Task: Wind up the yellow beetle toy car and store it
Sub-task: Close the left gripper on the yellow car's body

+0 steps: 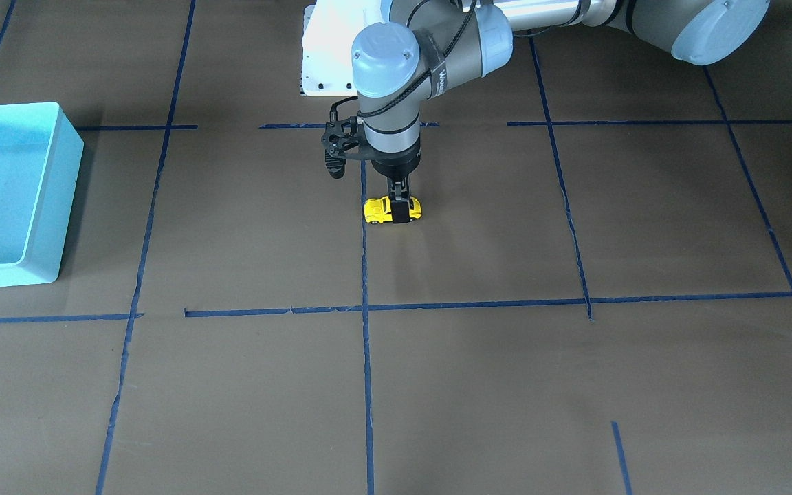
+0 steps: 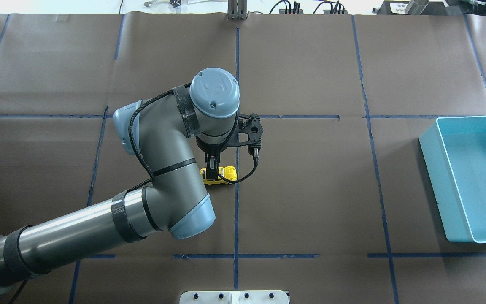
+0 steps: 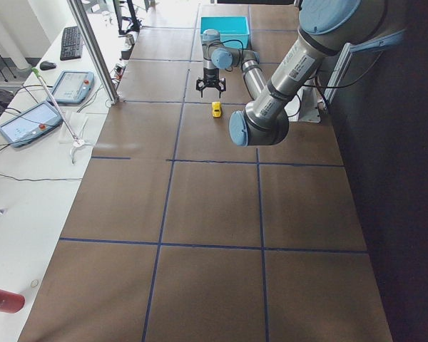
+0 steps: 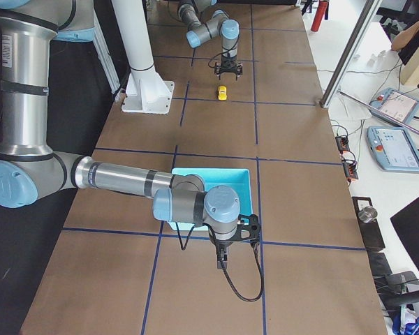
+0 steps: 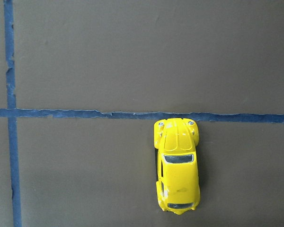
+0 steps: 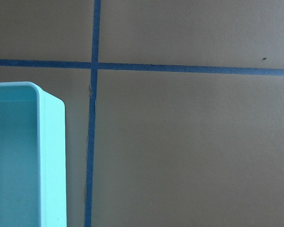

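Brown paper-covered table (image 2: 310, 190), blue tape lines (image 1: 478, 302) | tiny yellow beetle-shaped toy car (image 1: 377, 210) is stood at centre, one end touching tape | left gripper (image 1: 401, 206) is open above car | right gripper (image 4: 222, 257) beside turquoise plastic bin (image 2: 443, 185), grip cannot be told

Front-facing view looks steeply down on the brown table (image 1: 471, 385) from across it, with the white base plate (image 1: 324, 62) at top centre. Overhead view looks forward and down from behind the robot. Both show the yellow beetle toy car (image 1: 378, 210) mid-frame and the turquoise bin (image 1: 66, 206) at opposite edges. Two side views look along the table from either end, farther back. Left wrist view hangs close above the car; right wrist view hangs close above the bin's corner.
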